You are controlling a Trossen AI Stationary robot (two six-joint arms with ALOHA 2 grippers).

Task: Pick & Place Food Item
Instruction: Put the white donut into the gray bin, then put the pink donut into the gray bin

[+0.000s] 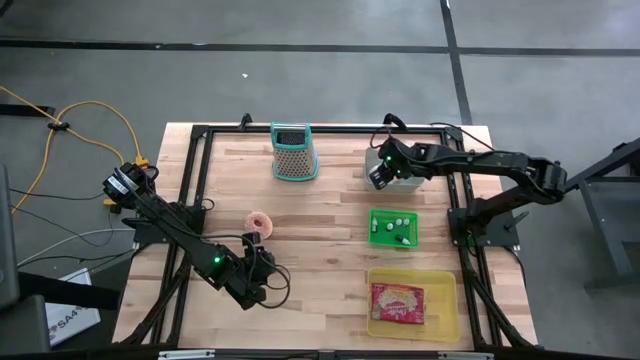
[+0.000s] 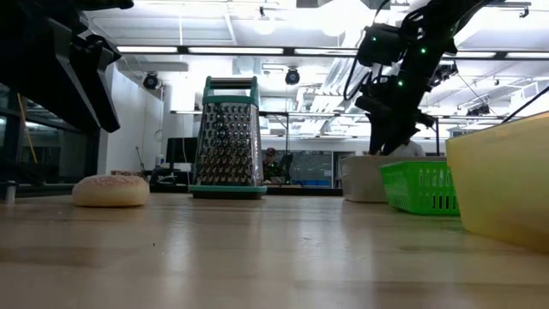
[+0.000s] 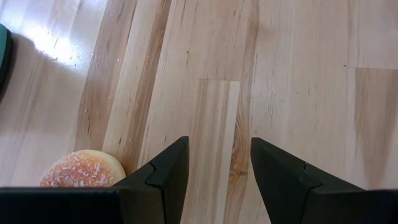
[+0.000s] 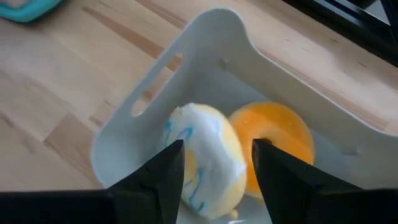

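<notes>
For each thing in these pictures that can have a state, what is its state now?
Right gripper: open, over the white bin, above the white donut.
White bin: holds two donuts.
White donut: in the bin, below the fingers.
Orange donut: lies in the bin.
Left gripper: open, empty.
Pink donut: flat on the table.
Grater: upright.

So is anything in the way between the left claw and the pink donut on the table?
Nothing visible is. The left claw is open just beside the pink donut, with only bare wooden table around them. The grater stands farther off, out of the way.
</notes>
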